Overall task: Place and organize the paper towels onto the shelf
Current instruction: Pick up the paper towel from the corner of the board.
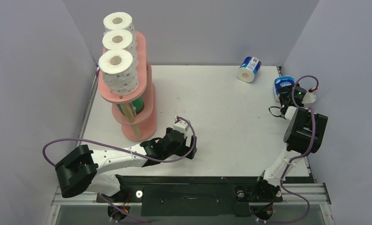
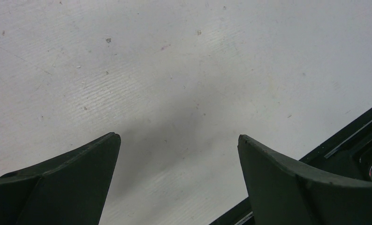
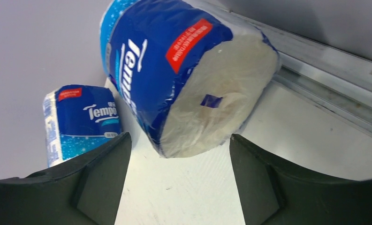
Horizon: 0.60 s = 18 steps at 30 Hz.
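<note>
Right pincer [image 3: 179, 137] apart, blue-wrapped roll [image 3: 174, 61] ahead; left pincer [image 2: 178, 136] wide, empty; green roll [image 1: 138, 105] half-hidden in shelf [image 1: 151, 122].

This is looking like a robotics lab test cell: plain grey walls [image 1: 29, 70] are boxing in a white tabletop [image 1: 212, 117] on three sides, while a left arm [image 1: 118, 157] and a right arm [image 1: 306, 131], trailing purple cables [image 1: 62, 143], are sitting bolted to a black metal frame [image 1: 188, 192] along its near edge

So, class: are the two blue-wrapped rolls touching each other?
Apart. The top view shows bare table between the far roll and the right-edge roll; in the right wrist view they merely overlap.
</note>
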{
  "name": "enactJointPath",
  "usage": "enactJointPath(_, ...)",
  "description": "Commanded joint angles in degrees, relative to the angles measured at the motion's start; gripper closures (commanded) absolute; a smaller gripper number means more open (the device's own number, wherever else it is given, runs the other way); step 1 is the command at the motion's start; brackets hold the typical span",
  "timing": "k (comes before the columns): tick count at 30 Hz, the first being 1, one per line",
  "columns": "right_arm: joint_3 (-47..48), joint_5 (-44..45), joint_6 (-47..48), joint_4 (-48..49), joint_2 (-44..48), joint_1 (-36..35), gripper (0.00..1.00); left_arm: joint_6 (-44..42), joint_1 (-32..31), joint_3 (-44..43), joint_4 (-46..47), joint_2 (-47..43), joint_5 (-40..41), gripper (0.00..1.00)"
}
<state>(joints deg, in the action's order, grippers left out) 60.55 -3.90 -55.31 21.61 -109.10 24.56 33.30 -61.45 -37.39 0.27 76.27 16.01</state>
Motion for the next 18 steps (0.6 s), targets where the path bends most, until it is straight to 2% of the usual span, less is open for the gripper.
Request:
enactJointPath(1,-0.3,1.3,-1.3,7.5,0.8,-1.0,0.29,-0.8,1.1,-1.0,3.6,0.4,-1.3,0.04)
enactJointPath(4,-0.1,1.7,-1.3,8.0,0.9,-1.3,0.32,-0.7,1.7,-1.0,3.7,0.7,-1.7,0.04)
enactJointPath(18,4.1,3.7,2.5,4.3,-1.6,-0.8,0.33,-0.1,2.2,-1.5,3.6,2.3,-2.2,0.04)
